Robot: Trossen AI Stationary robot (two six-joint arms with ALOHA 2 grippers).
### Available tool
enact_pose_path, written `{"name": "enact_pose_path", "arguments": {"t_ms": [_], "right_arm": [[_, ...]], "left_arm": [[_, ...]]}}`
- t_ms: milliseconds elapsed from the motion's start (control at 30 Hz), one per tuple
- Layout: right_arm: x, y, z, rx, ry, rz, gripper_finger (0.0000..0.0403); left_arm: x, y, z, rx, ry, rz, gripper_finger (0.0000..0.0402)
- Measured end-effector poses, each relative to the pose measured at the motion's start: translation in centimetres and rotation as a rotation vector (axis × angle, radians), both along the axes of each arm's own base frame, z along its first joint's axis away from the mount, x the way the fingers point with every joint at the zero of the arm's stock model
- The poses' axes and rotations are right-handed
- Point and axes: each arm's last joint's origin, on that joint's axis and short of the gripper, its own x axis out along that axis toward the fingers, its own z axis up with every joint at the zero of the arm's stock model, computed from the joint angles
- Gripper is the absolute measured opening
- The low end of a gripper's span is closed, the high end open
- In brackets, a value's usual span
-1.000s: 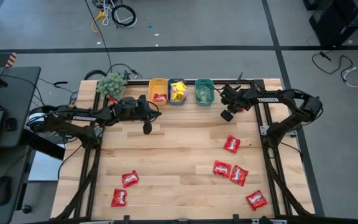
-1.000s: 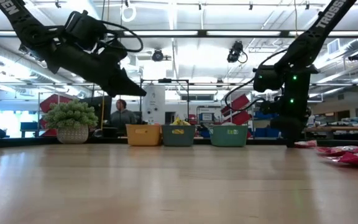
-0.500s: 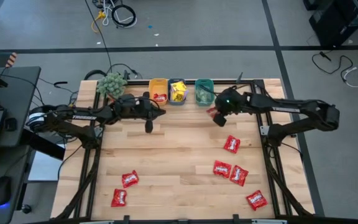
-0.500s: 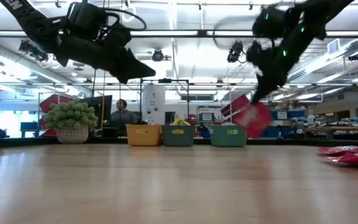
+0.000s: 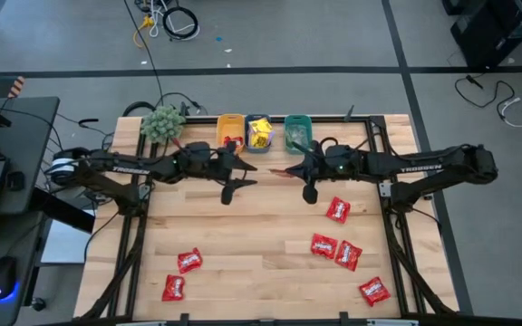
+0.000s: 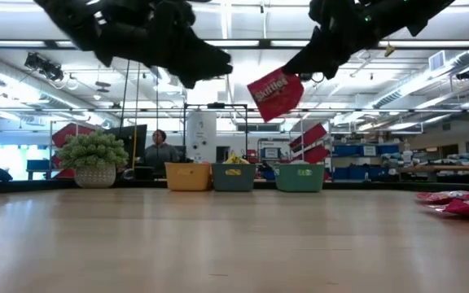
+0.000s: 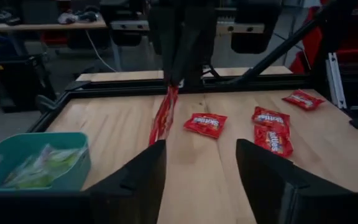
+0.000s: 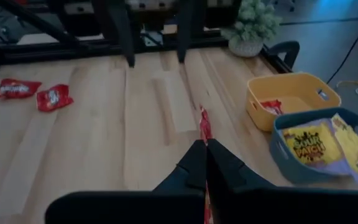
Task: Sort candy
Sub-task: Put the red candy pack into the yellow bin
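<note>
Since a second ago the right gripper (image 5: 290,171) has swung in to mid-table, pinching a red Skittles packet (image 6: 275,92) in the air facing the left gripper (image 5: 247,168), whose fingers now gape wide. A misaligned handover could drop it short of the orange bin (image 5: 230,132).

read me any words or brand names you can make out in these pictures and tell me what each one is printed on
"skittles": on the red packet held up in the right gripper, low view.
"SOUR PATCH": on a yellow packet in the blue bin, right wrist view.
"TROSSEN": white lettering on the right arm, high view.
Print on the red packets lying on the table and on the left arm: "skittles" and "TROSSEN" again.
</note>
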Motion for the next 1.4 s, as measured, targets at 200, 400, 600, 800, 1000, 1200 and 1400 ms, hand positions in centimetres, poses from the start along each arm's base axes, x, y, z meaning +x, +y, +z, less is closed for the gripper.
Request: {"name": "enact_pose_path", "arguments": {"t_ms": [200,400,600,800,1000,1200,1400], "right_arm": [[0.3,0.5,0.1,-0.007,-0.024,0.019,0.0],[0.4,1.0,0.2,-0.019,-0.035,0.042,0.0],[0.5,1.1,0.3,-0.025,-0.047,0.049,0.0],[0.5,1.1,0.4,-0.026,-0.059,0.049,0.0],[0.5,1.1,0.4,-0.027,-0.062,0.047,0.0],[0.1,0.8,0.9,-0.069,-0.067,-0.057,0.0031],[-1.2,0.6,1.4,-0.112,-0.029,-0.163,0.0099]], "left_arm": [[2.5,0.5,0.3,-0.009,0.074,0.019,0.0211],[3.8,0.8,0.5,-0.002,0.089,0.038,0.0214],[4.3,0.6,0.0,-0.026,0.129,-0.033,0.0212],[4.3,0.6,0.1,0.0,0.123,-0.055,0.0126],[4.2,0.9,0.2,0.015,0.12,-0.047,0.0013],[3.2,1.8,1.2,0.021,0.113,0.013,0.0004],[0.3,3.1,3.0,0.044,0.2,0.192,0.0002]]}}
